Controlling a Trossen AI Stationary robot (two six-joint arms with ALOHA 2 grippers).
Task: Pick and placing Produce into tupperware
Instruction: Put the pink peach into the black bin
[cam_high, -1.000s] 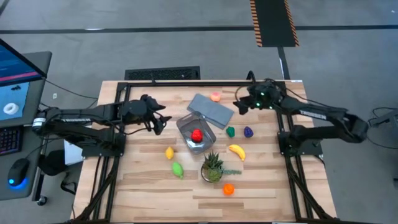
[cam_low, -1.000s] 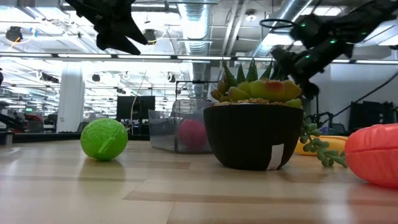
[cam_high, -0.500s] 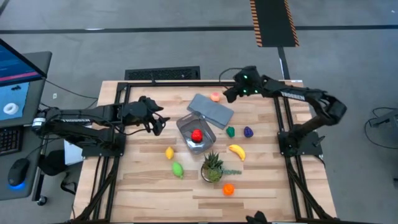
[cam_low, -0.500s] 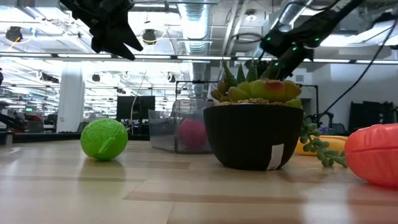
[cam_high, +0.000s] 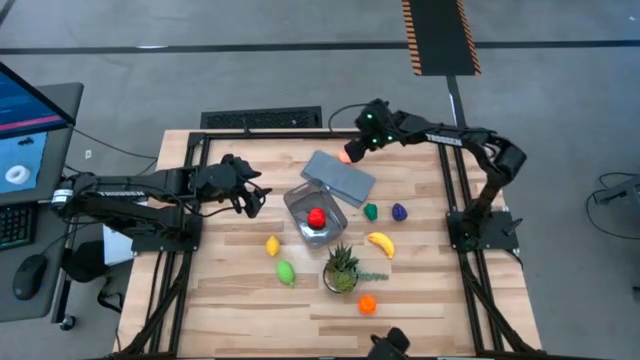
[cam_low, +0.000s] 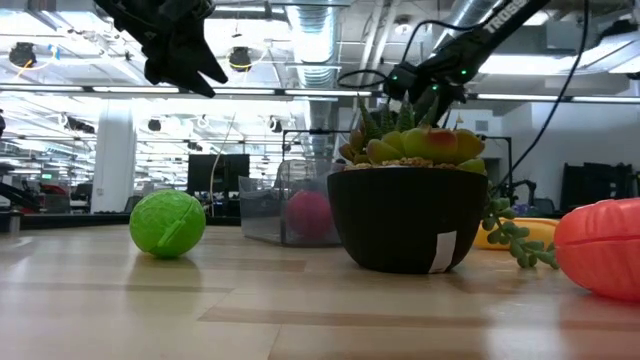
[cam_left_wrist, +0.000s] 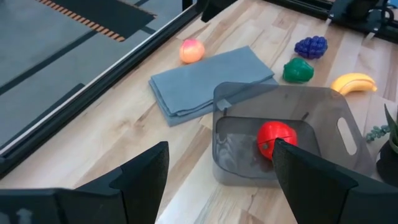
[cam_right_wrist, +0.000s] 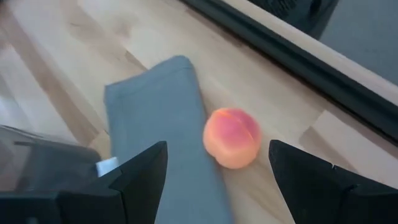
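The clear tupperware stands mid-table with a red produce piece inside. A peach-coloured produce piece lies on the wood at the far edge, beside the folded grey-blue cloth. My right gripper hovers open just above the peach, whose sides show between the fingers in the right wrist view, untouched. My left gripper hangs open in the air left of the tub, holding nothing. Other produce on the table: a green piece, purple grapes, a banana, a yellow piece, a green ball and an orange piece.
A spiky potted plant in a dark bowl stands near the table's front, between the banana and the green ball. A black frame rail runs along the far edge just behind the peach. Bare wood lies at the near left.
My right gripper has travelled along the far edge toward the table's left, tipping further downward, and now stands over the peach; its fingers stay open. The left arm has kept still, and no produce has moved.
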